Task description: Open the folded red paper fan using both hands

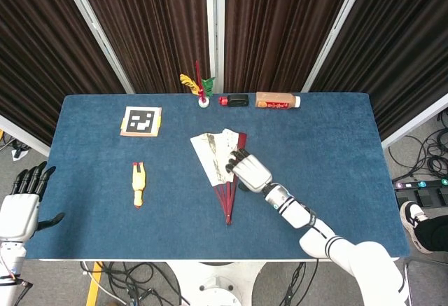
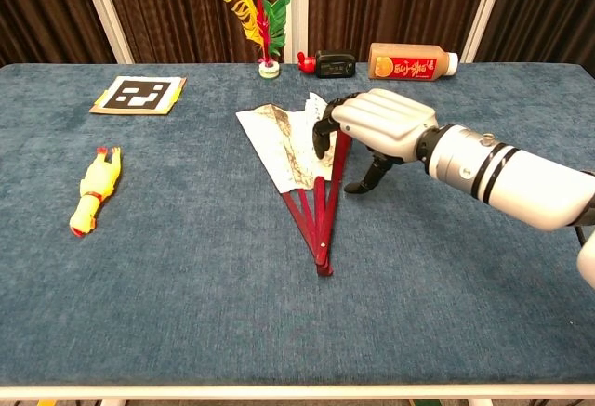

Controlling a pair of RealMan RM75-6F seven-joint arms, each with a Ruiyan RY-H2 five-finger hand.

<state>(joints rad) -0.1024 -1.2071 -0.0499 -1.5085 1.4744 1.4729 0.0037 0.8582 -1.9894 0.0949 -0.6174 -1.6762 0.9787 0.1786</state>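
Across a blue, felt-like desk (image 1: pixel 329 152) backed by dark brown curtains (image 1: pixel 147 26) with pale vertical posts, the right hand (image 1: pixel 250 170) reaches in from the robot's right and hovers over the red paper fan (image 1: pixel 222 169). Its fingers (image 2: pixel 327 125) curl downward over the fan's red outer rib and the edge of the pale paper leaf, with the thumb (image 2: pixel 370 176) pointing down on the right side of the rib; nothing is clasped, and whether the fingertips touch the fan cannot be told. The fan lies partly spread near the middle of the desk, directly under this hand, its paper leaf fanning away from the hand toward the left and its red sticks meeting at a pivot on the near side of the hand.

Beyond the hand, along the far edge of the desk, stand a feather shuttlecock (image 2: pixel 257 16), a small black object with a red end (image 2: pixel 327 62) and an orange bottle (image 2: pixel 412 60) lying on its side. Well to the left of the hand lie a yellow rubber chicken (image 1: pixel 138 184) and, farther back, a printed marker card (image 1: pixel 141 121).

The left hand (image 1: pixel 22 201) hangs off the desk's left edge, fingers spread and holding nothing. Cables (image 1: pixel 133 285) trail on the floor below the near edge.
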